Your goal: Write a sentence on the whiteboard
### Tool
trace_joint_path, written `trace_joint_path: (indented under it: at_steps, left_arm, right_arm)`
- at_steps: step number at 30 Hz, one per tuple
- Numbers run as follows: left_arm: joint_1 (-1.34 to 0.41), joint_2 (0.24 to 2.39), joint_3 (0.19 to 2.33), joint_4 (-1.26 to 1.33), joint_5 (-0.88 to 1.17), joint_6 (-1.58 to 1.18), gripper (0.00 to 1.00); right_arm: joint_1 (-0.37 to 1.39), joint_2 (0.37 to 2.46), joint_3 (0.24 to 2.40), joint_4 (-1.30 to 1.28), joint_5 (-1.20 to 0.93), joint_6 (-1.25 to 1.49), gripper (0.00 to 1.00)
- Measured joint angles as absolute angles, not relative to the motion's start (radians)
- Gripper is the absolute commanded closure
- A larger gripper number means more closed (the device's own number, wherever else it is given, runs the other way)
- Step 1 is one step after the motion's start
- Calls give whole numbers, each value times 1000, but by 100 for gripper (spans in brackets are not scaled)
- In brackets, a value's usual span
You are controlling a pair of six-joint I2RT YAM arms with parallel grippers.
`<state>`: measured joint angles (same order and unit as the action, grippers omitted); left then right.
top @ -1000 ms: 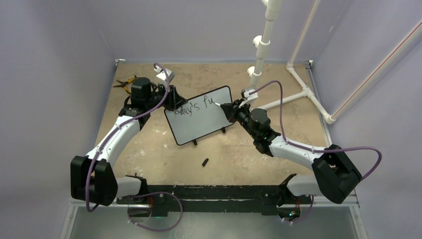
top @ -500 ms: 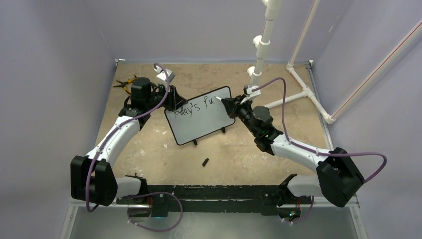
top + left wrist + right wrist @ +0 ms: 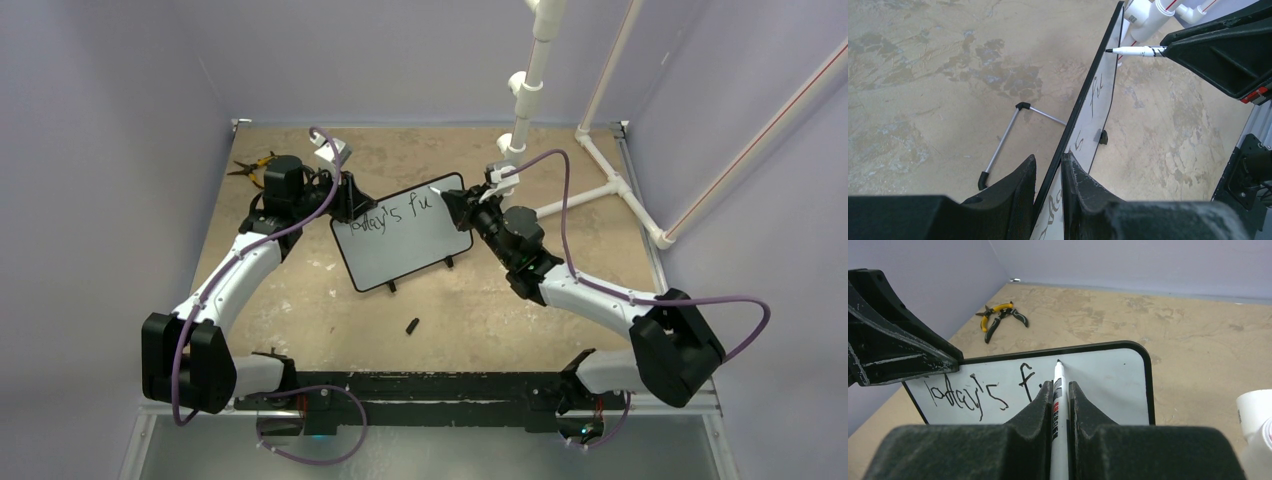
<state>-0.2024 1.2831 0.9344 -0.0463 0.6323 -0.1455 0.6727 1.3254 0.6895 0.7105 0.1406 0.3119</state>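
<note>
Over the last second the right gripper (image 3: 1060,385) has carried the marker (image 3: 1058,405) up from beside "fu" toward the upper right edge of the whiteboard (image 3: 400,255), which stands mid-frame. The sentence (image 3: 392,214) gained no letter, so a tall stroke probably comes next. Its fingers pinch the marker tightly. Farther left, the left gripper (image 3: 1049,175) clamps the board's edge.

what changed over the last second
The right gripper, holding the marker, moved away from the arm bases, up the whiteboard toward its top edge, just past "fu". Nothing was grabbed or released. The left gripper still clamps the whiteboard's edge. The whiteboard, writing, cap and pliers look unchanged.
</note>
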Motion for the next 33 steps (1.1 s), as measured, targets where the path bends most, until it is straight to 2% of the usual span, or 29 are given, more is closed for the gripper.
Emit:
trace_joint_path:
  at_steps: [19, 33]
  left_arm:
    - [-203, 1283, 934, -46, 632, -146, 78]
    - [-204, 1283, 934, -46, 633, -146, 78]
  right_arm:
    - [673, 1295, 580, 695, 146, 346, 100]
    - [673, 1274, 610, 641, 193, 339, 100]
